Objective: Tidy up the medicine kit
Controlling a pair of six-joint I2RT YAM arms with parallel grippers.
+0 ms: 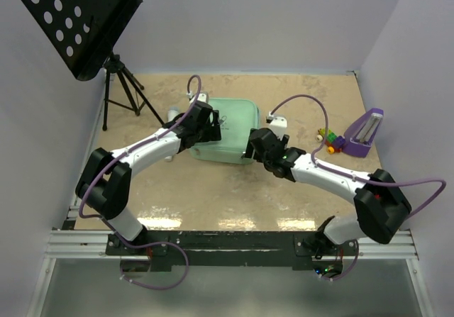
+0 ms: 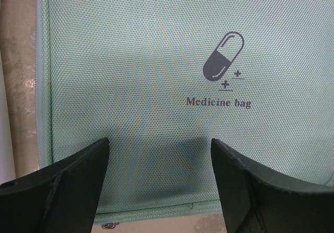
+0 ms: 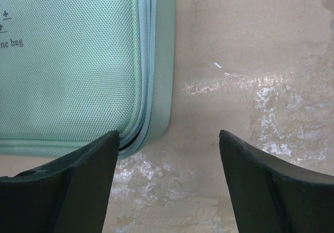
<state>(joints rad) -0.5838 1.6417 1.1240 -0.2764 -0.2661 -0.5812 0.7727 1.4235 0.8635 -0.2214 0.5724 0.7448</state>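
The medicine kit is a pale mint-green fabric-covered case lying flat mid-table with its lid down. In the left wrist view its lid shows a capsule mark and the words "Medicine bag". My left gripper hangs open just over the lid's near part, holding nothing. My right gripper is open and empty at the case's near right corner. Its left finger sits over the corner and its right finger over bare table. The zip seam shows a dark gap at that corner.
A purple wedge and small coloured pieces lie at the right. A white bottle lies by the case's left side. A black music stand on a tripod fills the far left.
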